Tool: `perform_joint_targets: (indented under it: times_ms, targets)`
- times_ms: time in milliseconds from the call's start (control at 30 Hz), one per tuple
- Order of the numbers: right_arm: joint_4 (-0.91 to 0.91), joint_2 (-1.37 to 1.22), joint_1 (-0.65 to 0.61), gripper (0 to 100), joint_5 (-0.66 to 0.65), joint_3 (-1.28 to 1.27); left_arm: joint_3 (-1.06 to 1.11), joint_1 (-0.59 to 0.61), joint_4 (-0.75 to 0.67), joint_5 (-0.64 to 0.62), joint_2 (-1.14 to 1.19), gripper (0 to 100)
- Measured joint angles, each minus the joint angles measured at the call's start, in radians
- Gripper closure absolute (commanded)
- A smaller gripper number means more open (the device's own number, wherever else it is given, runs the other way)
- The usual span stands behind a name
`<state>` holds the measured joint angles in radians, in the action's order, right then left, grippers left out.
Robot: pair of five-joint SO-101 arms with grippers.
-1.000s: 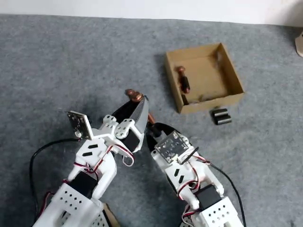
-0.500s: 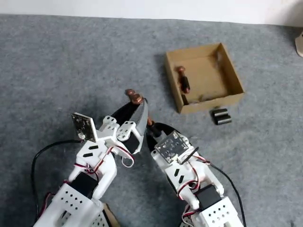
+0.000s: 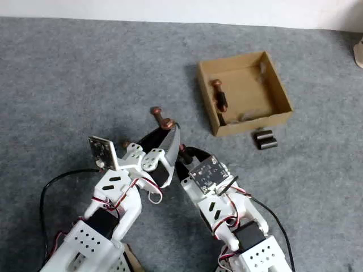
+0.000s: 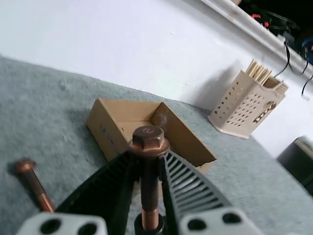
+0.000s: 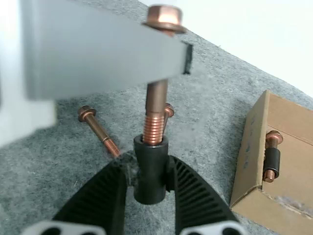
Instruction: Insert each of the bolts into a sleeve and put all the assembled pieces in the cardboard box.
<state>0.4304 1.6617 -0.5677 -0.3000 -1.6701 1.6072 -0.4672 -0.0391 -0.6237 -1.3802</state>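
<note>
Between the two arms, low over the table (image 3: 85,68), we have the left gripper (image 4: 148,161) closed on the bolt (image 4: 148,142) just under its head, and the right gripper (image 5: 149,164) clamped round the upright sleeve (image 5: 149,183). To do this insertion well, we judge, we should keep the shank in line with the bore, press straight down without tilting, and release the bolt once it has seated. From the right wrist we see the threaded tip inside the sleeve's mouth, a detail the arms cover from above. The high view gives us the cardboard box (image 3: 248,123) well apart from the grippers, with one assembled piece (image 3: 220,101) inside and two spare sleeves (image 3: 264,139) just outside its near wall
</note>
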Motion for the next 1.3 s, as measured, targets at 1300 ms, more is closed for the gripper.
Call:
perform_joint_targets:
  times_ms: [1300]
  targets:
    - [0.084,-0.138,0.226,99.3,0.0,0.167,0.071,0.29,0.195,0.123,-0.008,67]
